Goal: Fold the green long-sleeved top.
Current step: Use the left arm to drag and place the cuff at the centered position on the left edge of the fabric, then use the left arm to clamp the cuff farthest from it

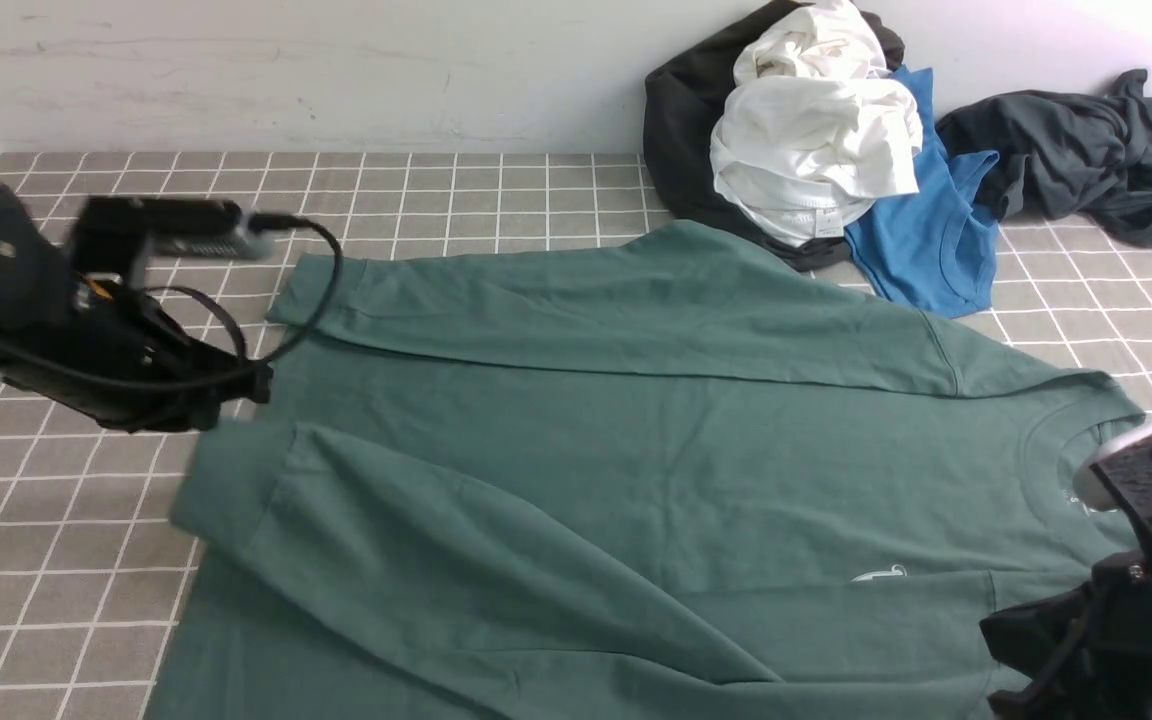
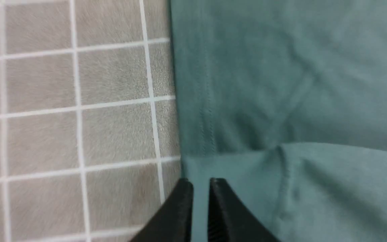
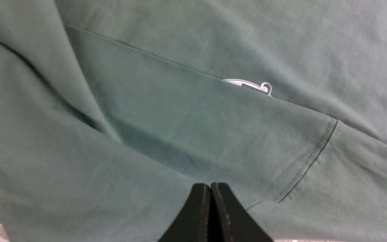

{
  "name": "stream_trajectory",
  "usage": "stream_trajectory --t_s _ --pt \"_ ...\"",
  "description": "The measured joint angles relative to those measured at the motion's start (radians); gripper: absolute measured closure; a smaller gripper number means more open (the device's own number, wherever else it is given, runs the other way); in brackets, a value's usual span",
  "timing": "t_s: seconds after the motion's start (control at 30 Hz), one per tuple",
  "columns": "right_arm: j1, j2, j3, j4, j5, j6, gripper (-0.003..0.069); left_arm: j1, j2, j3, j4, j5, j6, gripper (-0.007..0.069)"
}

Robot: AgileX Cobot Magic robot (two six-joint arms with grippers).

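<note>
Nothing legible; chest print (image 3: 247, 84) on the green long-sleeved top (image 1: 636, 450) half hidden

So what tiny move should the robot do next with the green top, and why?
Probably nip the left pincer shut on the left edge of the green long-sleeved top. Both sleeves already lie folded across its body, and that pincer's jaws stand a slit apart right at that edge, so lifting it over looks like the next fold.

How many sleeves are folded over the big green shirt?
2. The far sleeve lies folded across the green top on its wall side; the near sleeve lies across the side nearest the robot. Both show plainly.
</note>
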Motion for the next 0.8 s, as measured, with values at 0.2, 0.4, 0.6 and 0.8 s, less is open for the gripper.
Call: stream_trajectory --t_s 0.2,0.4,0.6,0.8 --pt "0.000 0.000 0.000 0.009 0.000 0.000 0.0669 0.001 0.136 -0.227 0.002 0.122 -0.028 0.0287" --pt "0.000 0.000 0.000 0.009 0.000 0.001 0.0669 0.001 0.194 -0.350 0.008 0.254 -0.032 0.0194" --pt "0.000 0.000 0.000 0.009 -0.008 0.001 0.0664 0.001 0.308 -0.353 0.018 0.311 -0.001 0.0188" --pt "0.000 0.000 0.000 0.009 -0.015 0.001 0.0661 -0.005 0.350 -0.353 0.017 0.346 0.035 0.0214"
